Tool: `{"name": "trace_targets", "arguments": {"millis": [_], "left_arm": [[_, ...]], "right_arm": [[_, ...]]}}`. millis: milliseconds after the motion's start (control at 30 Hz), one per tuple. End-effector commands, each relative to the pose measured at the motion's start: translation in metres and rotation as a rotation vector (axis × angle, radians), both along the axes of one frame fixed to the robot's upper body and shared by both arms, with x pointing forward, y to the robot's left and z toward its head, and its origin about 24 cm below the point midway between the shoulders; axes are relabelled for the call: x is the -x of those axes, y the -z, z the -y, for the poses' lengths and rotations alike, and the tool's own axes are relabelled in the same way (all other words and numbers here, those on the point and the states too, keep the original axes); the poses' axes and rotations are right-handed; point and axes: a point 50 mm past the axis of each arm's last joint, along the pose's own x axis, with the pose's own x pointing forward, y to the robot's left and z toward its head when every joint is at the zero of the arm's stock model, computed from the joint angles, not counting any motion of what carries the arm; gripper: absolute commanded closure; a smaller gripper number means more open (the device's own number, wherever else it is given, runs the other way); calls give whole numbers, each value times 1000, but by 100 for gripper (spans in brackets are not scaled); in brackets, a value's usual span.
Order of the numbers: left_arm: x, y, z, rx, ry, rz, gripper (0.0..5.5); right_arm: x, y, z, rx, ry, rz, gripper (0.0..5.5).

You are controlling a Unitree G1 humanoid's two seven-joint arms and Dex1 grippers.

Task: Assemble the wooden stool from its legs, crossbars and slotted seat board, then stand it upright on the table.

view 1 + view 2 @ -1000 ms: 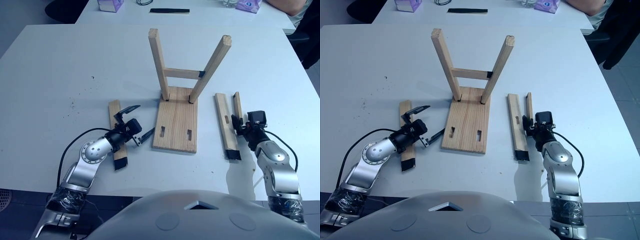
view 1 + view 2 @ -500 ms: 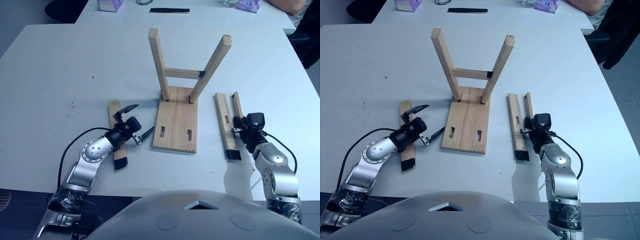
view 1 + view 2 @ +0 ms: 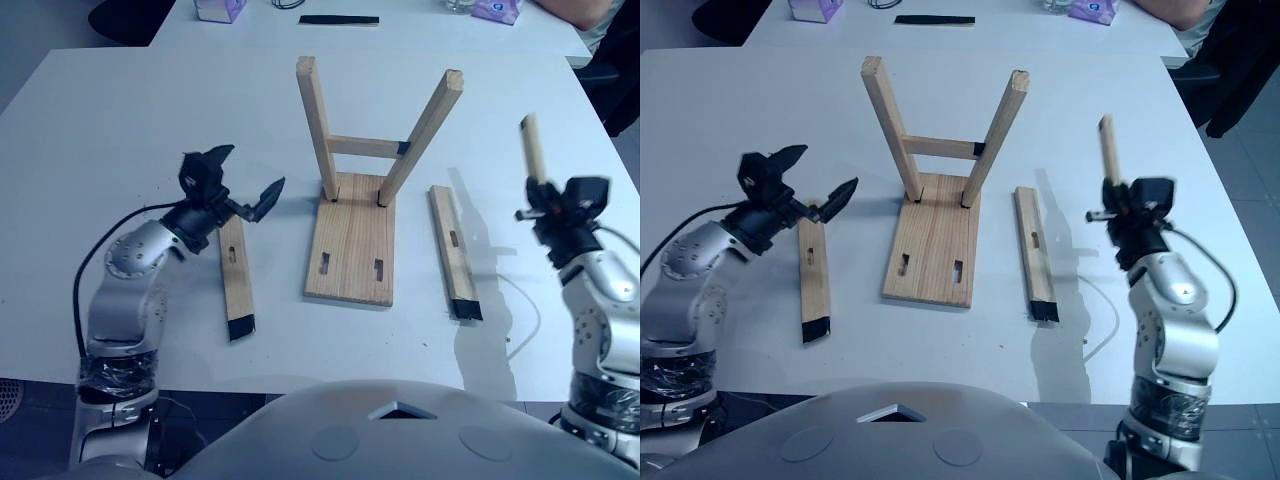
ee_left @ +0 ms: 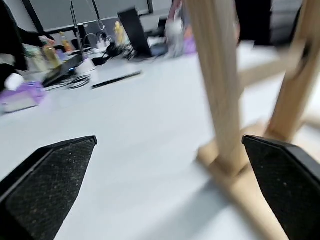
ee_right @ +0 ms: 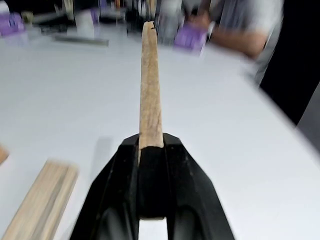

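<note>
Right claw (image 3: 542, 200) grips level stick (image 3: 531, 145) near table (image 3: 120, 130) edge | left claw (image 3: 243, 175) spread wide — above loose leg (image 3: 236, 285), beside seat board (image 3: 350, 250).

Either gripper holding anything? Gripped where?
Right gripper holds the thin crossbar by its near end, bar pointing forward. Left gripper is open, holding nothing.

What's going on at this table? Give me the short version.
A robot is partway through building a wooden stool. The seat board lies flat on the table with two legs and a joining crossbar standing in its far slots. The right fingers are shut on a thin crossbar, held off the table. The left fingers hover open near a loose leg; a second loose leg lies right of the board.
</note>
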Motion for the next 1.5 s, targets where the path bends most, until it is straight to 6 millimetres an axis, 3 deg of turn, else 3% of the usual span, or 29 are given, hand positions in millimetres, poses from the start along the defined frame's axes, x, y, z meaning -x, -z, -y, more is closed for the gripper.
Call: {"name": "trace_targets", "arguments": {"millis": [33,133,233,400,633,800,1100,1333,1500], "left_arm": [[0,-64,32,290,240,38,10],[-3,-86,44,465,331,43,30],[1,-101,53,573,428,22,66],[1,-114,65,646,464,-47,131],[9,-112,75,633,540,-139,131],[8,-111,78,625,557,-159,131],[18,-116,81,632,667,-144,277],[15,-116,83,621,660,-136,385],[16,-105,82,515,654,-126,412]], "right_arm": [[-10,-77,-49,283,-320,422,509],[2,-94,-88,477,-557,625,509],[10,-98,-106,557,-674,740,509],[10,-96,-116,613,-731,840,509],[11,-88,-130,615,-770,890,509],[12,-80,-137,622,-772,891,509],[0,-71,-138,599,-691,844,509],[0,-62,-141,601,-730,804,509],[1,-56,-144,210,-820,592,509]]}}
